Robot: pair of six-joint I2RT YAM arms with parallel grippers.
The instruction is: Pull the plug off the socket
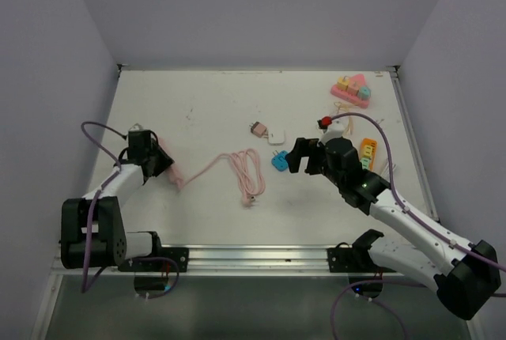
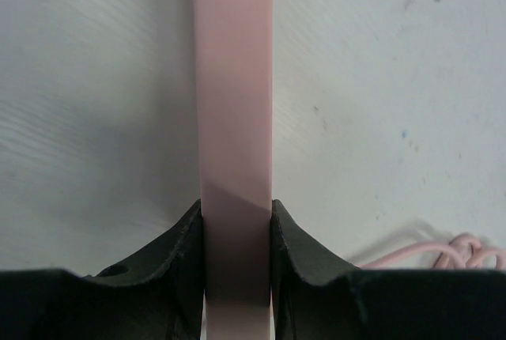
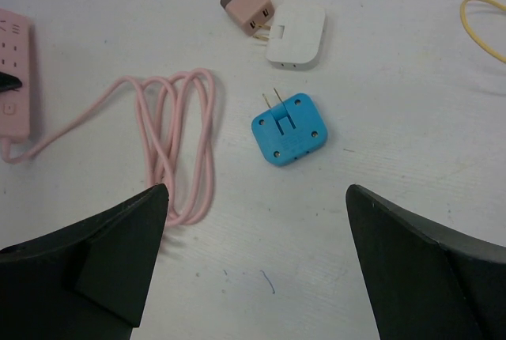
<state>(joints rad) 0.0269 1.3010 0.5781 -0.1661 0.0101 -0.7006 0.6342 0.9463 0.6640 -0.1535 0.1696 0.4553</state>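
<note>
The left fingers [image 2: 178,261] clench the pink power strip [image 2: 233,119], likely to move it aside on the bench [image 1: 205,111], while the right fingers [image 3: 103,253] hang spread wide above the blue plug [image 3: 289,128], which lies loose well right of that strip.

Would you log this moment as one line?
left gripper: shut on power strip | right gripper: open near blue plug | plug: loose on table

Nothing legible in any view, no text, brand or number. Only candidate: faint markings at the far end of the pink power strip [image 3: 16,47], right wrist view, too blurred to read.
</note>
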